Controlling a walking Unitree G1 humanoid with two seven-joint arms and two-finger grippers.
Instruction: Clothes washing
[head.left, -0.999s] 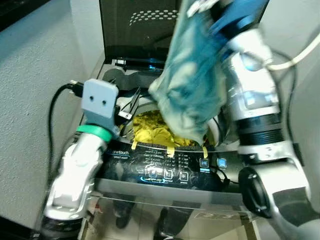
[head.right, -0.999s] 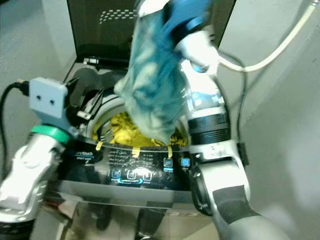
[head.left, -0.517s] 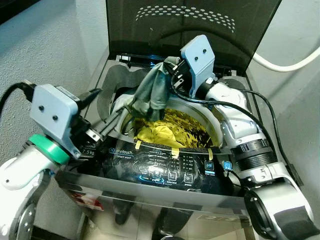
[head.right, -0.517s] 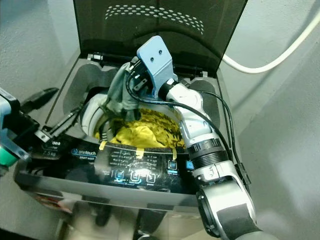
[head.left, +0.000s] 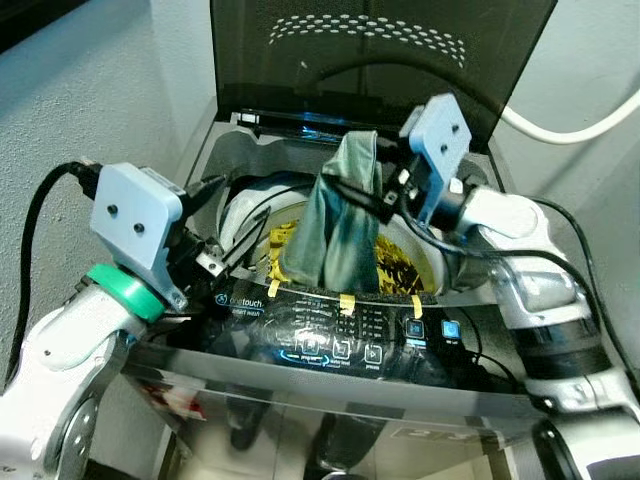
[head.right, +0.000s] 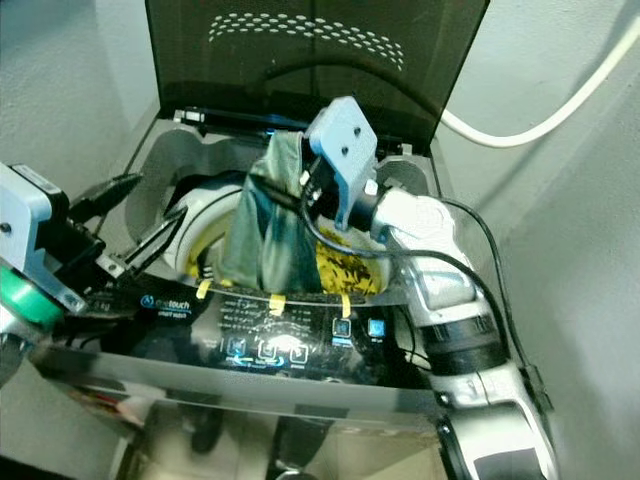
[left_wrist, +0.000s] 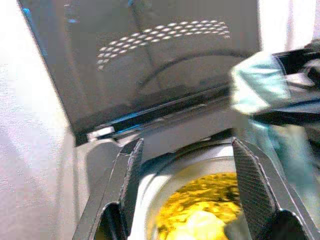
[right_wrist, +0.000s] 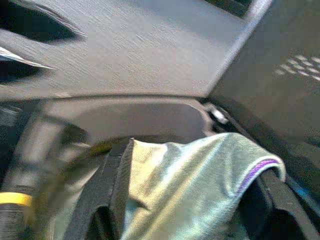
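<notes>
Right claw's open fingers carry the teal cloth (head.left: 338, 228) — hanging straight down over the washer drum (head.left: 245, 205) — while left claw (head.left: 228, 255) stands open, empty.

Right gripper (head.left: 378, 185) lowered teal garment (head.left: 335, 225); now hangs over drum.

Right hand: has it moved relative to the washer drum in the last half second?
Yes. The right hand, open with the green cloth draped on its fingers, has moved down and shifted right of the drum rim's left side; the cloth now hangs over the opening.
</notes>
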